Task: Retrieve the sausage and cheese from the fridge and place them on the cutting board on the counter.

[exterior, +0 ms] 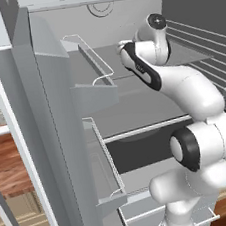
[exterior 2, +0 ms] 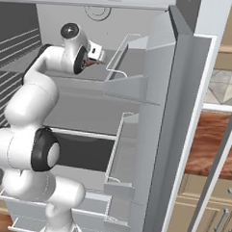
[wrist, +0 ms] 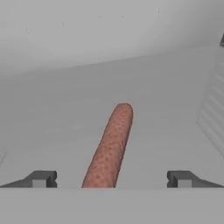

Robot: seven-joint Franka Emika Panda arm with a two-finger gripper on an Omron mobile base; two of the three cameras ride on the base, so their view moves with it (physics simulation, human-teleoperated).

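Observation:
The fridge [exterior: 134, 102] stands open, and my arm reaches onto an upper grey shelf [wrist: 52, 113]. The sausage [wrist: 111, 140], a reddish-brown cylinder, lies flat on that shelf and points away from the hand. My gripper [wrist: 111, 180] is open; its two dark fingertips [wrist: 41, 179] stand wide apart on either side of the sausage's near end, and no contact with it shows. In the right base view the hand [exterior 2: 95, 52] sits deep over the same shelf. The cheese and the cutting board are out of view.
The open door's inner side carries wire-railed bins [exterior: 94, 89] [exterior 2: 127, 85] close beside the arm. Ribbed side walls [exterior 2: 15, 50] line the fridge's interior. The reddish counter [exterior: 6, 165] [exterior 2: 213, 142] lies beyond the open doors, over beige cabinets [exterior 2: 214, 214].

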